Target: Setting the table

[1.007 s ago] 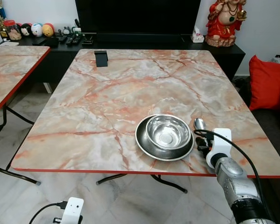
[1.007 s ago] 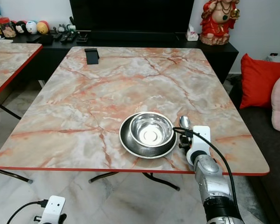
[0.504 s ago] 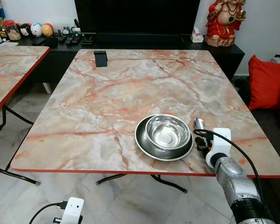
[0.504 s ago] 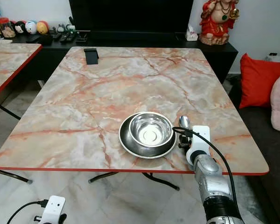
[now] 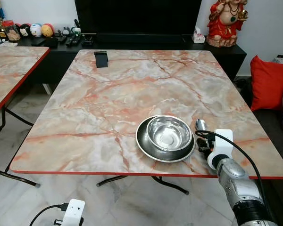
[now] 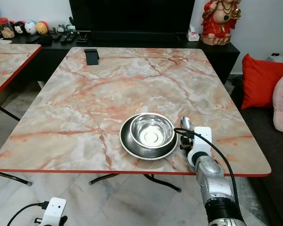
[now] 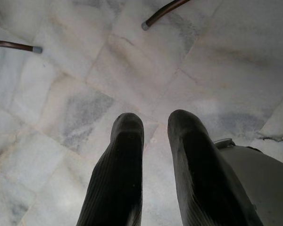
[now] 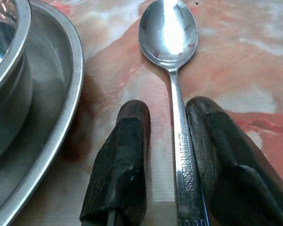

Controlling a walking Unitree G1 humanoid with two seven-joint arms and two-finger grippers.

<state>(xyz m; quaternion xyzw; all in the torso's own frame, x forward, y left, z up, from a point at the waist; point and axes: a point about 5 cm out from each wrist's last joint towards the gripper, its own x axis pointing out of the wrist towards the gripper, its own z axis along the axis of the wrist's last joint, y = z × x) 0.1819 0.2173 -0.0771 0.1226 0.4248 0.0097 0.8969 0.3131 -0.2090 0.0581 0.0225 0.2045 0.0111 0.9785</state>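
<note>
Nothing has shifted over the last second: the right gripper (image 8: 167,110), fingers apart, still straddles the spoon (image 8: 172,70) lying on the table (image 5: 108,108) beside the plate (image 5: 144,141) and bowl (image 5: 169,132), suggesting the spoon is placed and the setting nearly done.

Steel bowl (image 5: 169,133) sits in plate (image 5: 146,144); spoon (image 8: 172,42) lies beside.

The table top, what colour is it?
The table top is pinkish marble pattern with orange veins, red edged; left eye view.

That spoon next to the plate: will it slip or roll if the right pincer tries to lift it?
The spoon looks like polished metal lying flat on the table, so probably stiff, light and slippery. Its thin handle sits between the right pincer fingers, apparently unclamped; it would likely slide rather than roll.
</note>
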